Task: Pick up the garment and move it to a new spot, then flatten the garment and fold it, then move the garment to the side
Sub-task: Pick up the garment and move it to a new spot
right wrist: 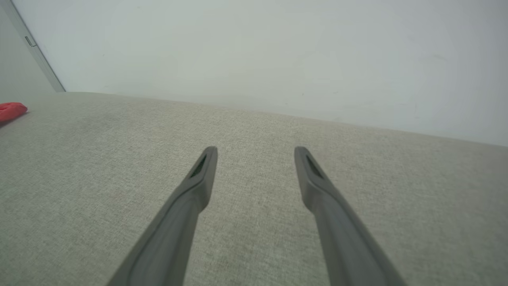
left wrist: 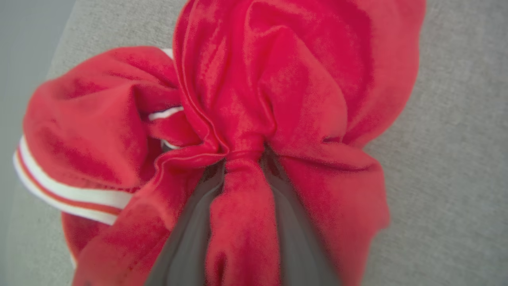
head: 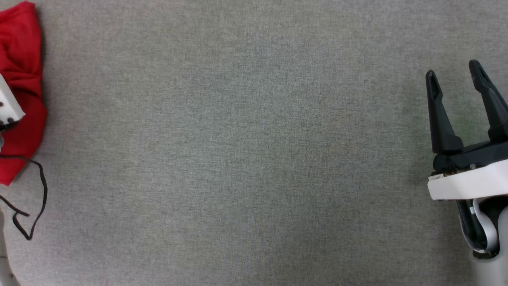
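Red garment is pinched in the left tool, well apart from the wide-open right tool.

You've got a wide bench in front of you, covered edge to edge in grey woven cloth, flat and unwrinkled across the middle. Down at the lower left a thin black cord makes a loose loop; you can't tell whether it lies on the cloth or hangs over it. At the bench's far edge a pale plain wall rises, with a slim grey strip slanting along its left side.
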Robot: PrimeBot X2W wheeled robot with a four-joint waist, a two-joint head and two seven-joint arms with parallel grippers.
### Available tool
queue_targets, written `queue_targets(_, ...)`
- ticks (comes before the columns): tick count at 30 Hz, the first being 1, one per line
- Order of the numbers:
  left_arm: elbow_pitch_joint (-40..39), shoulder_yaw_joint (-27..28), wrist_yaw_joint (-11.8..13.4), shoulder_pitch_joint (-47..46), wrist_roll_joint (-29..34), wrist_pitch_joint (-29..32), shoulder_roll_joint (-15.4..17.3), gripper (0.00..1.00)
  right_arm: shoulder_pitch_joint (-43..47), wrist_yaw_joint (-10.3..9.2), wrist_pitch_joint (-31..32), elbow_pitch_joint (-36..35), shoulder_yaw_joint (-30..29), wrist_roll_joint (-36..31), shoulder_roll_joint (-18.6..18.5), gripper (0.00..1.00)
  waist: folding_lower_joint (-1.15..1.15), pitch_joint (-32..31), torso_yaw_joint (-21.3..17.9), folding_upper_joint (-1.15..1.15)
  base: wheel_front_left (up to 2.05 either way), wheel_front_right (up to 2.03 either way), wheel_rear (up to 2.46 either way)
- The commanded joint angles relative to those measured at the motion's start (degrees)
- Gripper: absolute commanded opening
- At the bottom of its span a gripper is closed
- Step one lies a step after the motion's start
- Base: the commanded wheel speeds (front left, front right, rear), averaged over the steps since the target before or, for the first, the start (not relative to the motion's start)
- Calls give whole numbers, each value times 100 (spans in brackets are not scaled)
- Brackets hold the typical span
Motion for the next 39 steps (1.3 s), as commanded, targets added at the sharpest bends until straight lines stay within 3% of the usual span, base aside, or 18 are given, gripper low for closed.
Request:
queue_targets(1, 186, -65, 42, 505, 96, -117, -140, 0, -66, -1, -43, 34, -8, 45, 23, 100, 0, -84, -8, -1, 0, 0, 0)
queue_targets(8, -225, -144, 115, 323, 413, -1885, -6, 0, 133, -1, -146, 255, -59, 44, 186, 100, 0, -673, 25, -1, 0, 0, 0)
queue_targets(12, -235, -268, 168, 222, 570, -2908, -107, 0, 305, -1, -203, 387, -109, 31, 332, 100, 0, -1126, 35, -1, 0, 0, 0)
queue_targets(19, -213, -495, 18, 196, 555, -4254, -499, 0, 673, -1, -247, 594, -143, -28, 594, 100, 0, -2008, -134, -1, 0, 0, 0)
queue_targets(24, -423, -785, -89, 472, 520, -4740, -1020, 0, 984, -1, -195, 659, -167, -74, 716, 100, 0, -2495, -373, -1, 0, 0, 0)
queue_targets(31, -868, -1450, -308, 1121, 496, -4940, -1838, 0, 1276, -1, -109, 619, -156, -118, 798, 100, 0, -2792, -872, -1, 0, 0, 0)
queue_targets(39, -825, -2461, -495, 1933, 196, -4976, -2299, 0, 1356, -1, -79, 632, -134, -51, 834, 100, 0, -2702, -1411, -1, 0, 0, 0)
